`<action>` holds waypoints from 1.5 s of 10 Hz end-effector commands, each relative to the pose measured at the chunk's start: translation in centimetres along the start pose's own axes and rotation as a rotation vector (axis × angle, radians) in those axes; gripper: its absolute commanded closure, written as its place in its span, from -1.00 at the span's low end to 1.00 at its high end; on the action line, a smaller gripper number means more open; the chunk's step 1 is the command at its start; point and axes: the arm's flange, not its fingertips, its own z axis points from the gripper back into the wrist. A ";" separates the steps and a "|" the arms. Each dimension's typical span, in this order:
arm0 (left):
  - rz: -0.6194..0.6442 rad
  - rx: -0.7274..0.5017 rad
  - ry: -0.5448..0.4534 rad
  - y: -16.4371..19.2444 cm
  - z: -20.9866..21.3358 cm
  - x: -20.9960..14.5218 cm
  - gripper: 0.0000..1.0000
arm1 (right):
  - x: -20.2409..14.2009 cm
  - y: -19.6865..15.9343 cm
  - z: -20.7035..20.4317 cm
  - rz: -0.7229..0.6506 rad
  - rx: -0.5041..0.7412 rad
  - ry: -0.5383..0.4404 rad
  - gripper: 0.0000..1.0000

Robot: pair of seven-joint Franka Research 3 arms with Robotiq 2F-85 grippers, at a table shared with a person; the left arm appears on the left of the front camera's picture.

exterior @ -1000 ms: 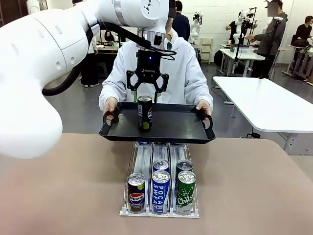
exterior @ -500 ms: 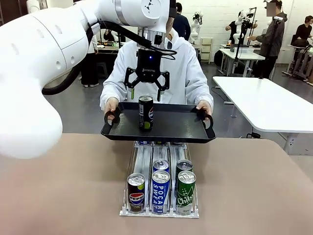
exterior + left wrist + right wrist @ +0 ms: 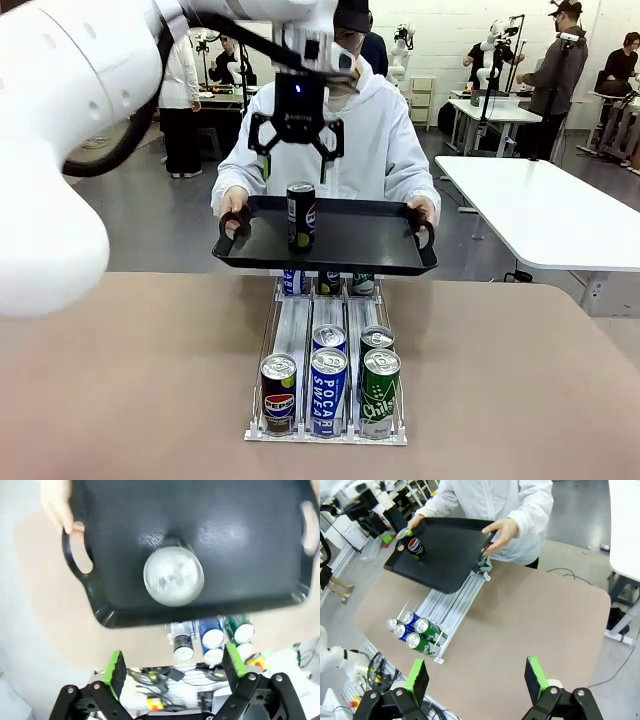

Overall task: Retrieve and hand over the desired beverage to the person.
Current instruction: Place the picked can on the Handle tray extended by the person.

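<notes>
Front view: the tray (image 3: 370,240) hid the far end of the can rack (image 3: 293,325). Three cans (image 3: 327,284) under its near lip showed lower halves only, brands not readable. The left arm (image 3: 60,120) ran off frame at 9 and 12 o'clock.

Left wrist view: the top of the can (image 3: 173,576) on the tray was blurred, with no print legible. The person's hand (image 3: 311,522) at 2 o'clock was smeared and cut by the edge. The tray's far rim was cropped at 12 o'clock.

Right wrist view: the person (image 3: 495,500) was cropped at the shoulders, 12 o'clock. The labels of the front rack cans (image 3: 412,630) were too small to read.
</notes>
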 end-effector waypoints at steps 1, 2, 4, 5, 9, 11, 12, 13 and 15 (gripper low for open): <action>-0.217 -0.065 -0.058 3.4 2.1 -4.8 -1.00 | 0.1 0.0 -0.1 -0.001 -0.010 0.006 -1.00; -0.267 -0.101 -0.093 5.2 2.6 -7.7 -1.00 | 0.1 0.0 -0.1 -0.001 -0.010 0.006 -1.00; -0.352 -0.161 -0.140 8.7 2.7 -12.2 -1.00 | 0.1 0.0 -0.1 -0.001 -0.010 0.006 -1.00; -0.389 -0.142 -0.106 9.7 1.8 -13.7 -1.00 | 0.1 0.0 -0.1 -0.001 -0.010 0.006 -1.00; -0.359 -0.113 -0.056 12.1 -1.7 -20.0 -1.00 | 0.1 0.0 -0.1 -0.001 -0.010 0.006 -1.00; -0.218 -0.098 0.021 14.1 -4.0 -21.7 -1.00 | 0.1 0.0 -0.1 -0.001 -0.010 0.006 -1.00; -0.155 -0.070 0.131 15.5 -5.2 -22.4 -1.00 | 0.1 0.0 -0.1 -0.001 -0.010 0.006 -1.00; -0.142 -0.065 0.124 16.4 -6.1 -23.2 -1.00 | 0.1 0.0 -0.1 -0.001 -0.010 0.006 -1.00; -0.078 -0.005 0.152 17.5 -7.3 -24.1 -1.00 | 0.1 0.0 -0.1 -0.001 -0.010 0.006 -1.00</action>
